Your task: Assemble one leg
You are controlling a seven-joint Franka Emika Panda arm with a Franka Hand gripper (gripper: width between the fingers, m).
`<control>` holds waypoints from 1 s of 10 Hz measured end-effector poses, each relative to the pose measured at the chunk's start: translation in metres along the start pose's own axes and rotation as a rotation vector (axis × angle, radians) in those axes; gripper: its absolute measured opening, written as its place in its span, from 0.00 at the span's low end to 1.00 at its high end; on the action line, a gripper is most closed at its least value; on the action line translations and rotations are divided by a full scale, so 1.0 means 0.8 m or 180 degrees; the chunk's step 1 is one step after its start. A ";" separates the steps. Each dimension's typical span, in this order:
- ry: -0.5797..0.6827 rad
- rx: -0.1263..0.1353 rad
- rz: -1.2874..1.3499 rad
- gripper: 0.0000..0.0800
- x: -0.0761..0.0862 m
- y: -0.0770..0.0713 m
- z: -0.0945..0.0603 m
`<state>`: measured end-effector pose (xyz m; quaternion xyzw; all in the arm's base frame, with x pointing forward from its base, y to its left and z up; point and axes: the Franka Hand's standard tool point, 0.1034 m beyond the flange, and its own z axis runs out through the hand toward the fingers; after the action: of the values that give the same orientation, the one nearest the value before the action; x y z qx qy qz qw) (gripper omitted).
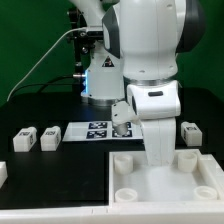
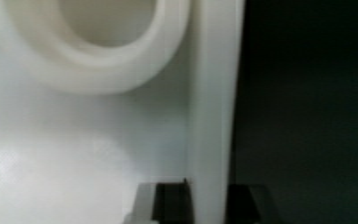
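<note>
The large white tray (image 1: 150,185) lies at the front, with round sockets in its corners. My gripper (image 1: 158,160) reaches down onto its far rim. In the wrist view the two dark fingers (image 2: 172,205) stand on either side of the tray's raised rim (image 2: 211,100), pressed against it, next to a round socket (image 2: 87,40). Three small white legs with marker tags lie on the black table: two at the exterior view's left (image 1: 25,138) (image 1: 48,137) and one at the right (image 1: 189,131). None is held.
The marker board (image 1: 95,130) lies flat behind the tray, left of my arm in the exterior view. The arm's base (image 1: 100,80) stands at the back. A white piece (image 1: 3,172) shows at the left edge.
</note>
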<state>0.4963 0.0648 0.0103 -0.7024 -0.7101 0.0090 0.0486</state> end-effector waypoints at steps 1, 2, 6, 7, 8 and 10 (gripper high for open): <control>0.0005 -0.0018 0.0015 0.08 -0.002 -0.001 0.001; 0.0005 -0.0016 0.0023 0.08 -0.002 -0.001 0.001; 0.0005 -0.0008 0.0028 0.51 -0.003 -0.002 0.003; 0.0005 -0.0007 0.0029 0.72 -0.003 -0.002 0.003; 0.0005 -0.0006 0.0029 0.78 -0.003 -0.002 0.003; 0.0005 -0.0005 0.0030 0.81 -0.003 -0.002 0.003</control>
<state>0.4942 0.0622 0.0076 -0.7058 -0.7067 0.0082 0.0486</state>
